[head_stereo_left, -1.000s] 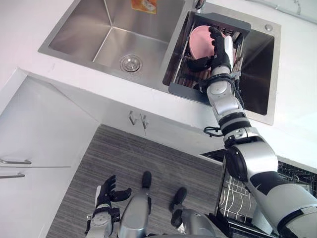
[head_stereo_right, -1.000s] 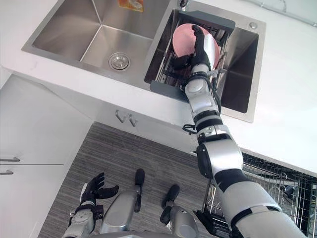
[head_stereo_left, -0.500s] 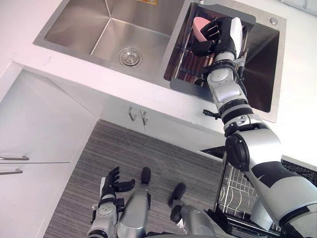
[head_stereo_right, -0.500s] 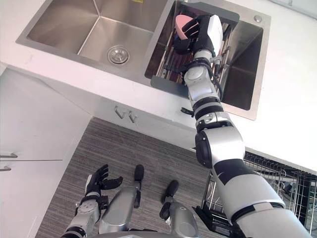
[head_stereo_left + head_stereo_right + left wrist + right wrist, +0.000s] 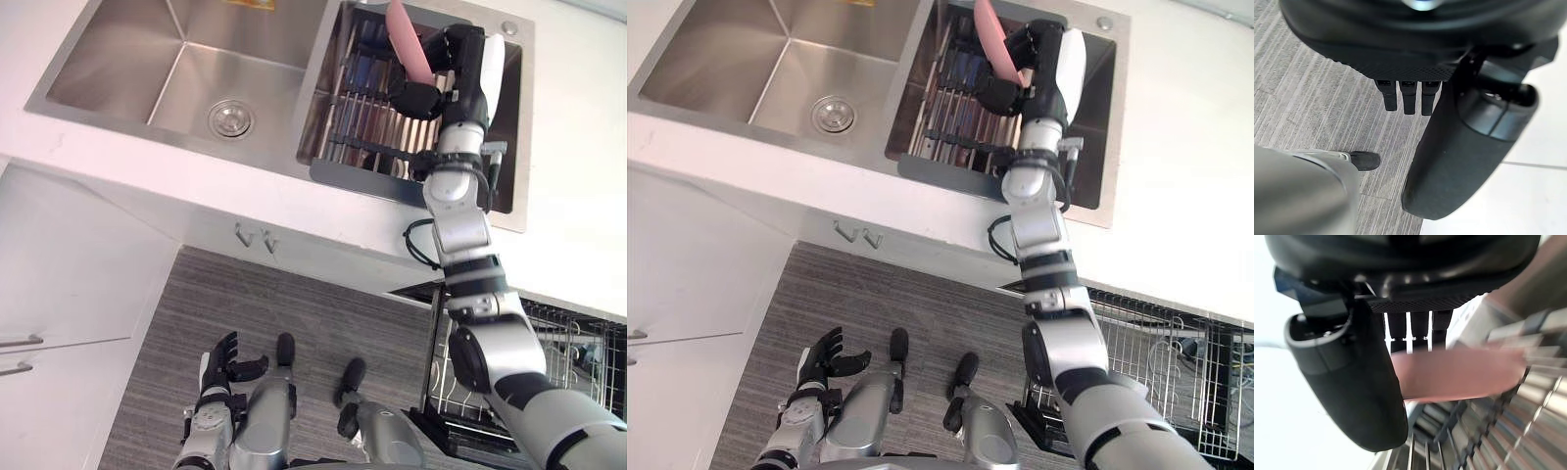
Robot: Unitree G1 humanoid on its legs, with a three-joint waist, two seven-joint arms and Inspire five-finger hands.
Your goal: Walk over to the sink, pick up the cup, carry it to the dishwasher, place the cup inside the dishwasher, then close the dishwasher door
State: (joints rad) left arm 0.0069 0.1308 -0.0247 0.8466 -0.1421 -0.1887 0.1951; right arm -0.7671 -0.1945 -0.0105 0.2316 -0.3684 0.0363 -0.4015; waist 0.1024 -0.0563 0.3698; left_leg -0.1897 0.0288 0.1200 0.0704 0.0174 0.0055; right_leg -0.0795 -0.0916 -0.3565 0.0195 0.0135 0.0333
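The pink cup (image 5: 402,44) is held tilted above the dark wire drain rack (image 5: 367,108) in the sink's right basin. My right hand (image 5: 458,70) is shut on it, reaching up over the counter edge. In the right wrist view the thumb (image 5: 1352,382) presses one side of the pink cup (image 5: 1459,374) and the fingers (image 5: 1410,325) curl behind it. My left hand (image 5: 220,367) hangs low over the grey floor, its fingers relaxed and empty.
The sink's left basin (image 5: 186,69) has a round drain. White cabinet doors with metal handles (image 5: 253,238) stand below the counter. The open dishwasher's wire rack (image 5: 573,343) sticks out at the lower right, beside my right arm.
My right hand curled round the pink cup and raised it out of the rack toward the basin's far edge. The camera has shifted. The left hand hangs as before.
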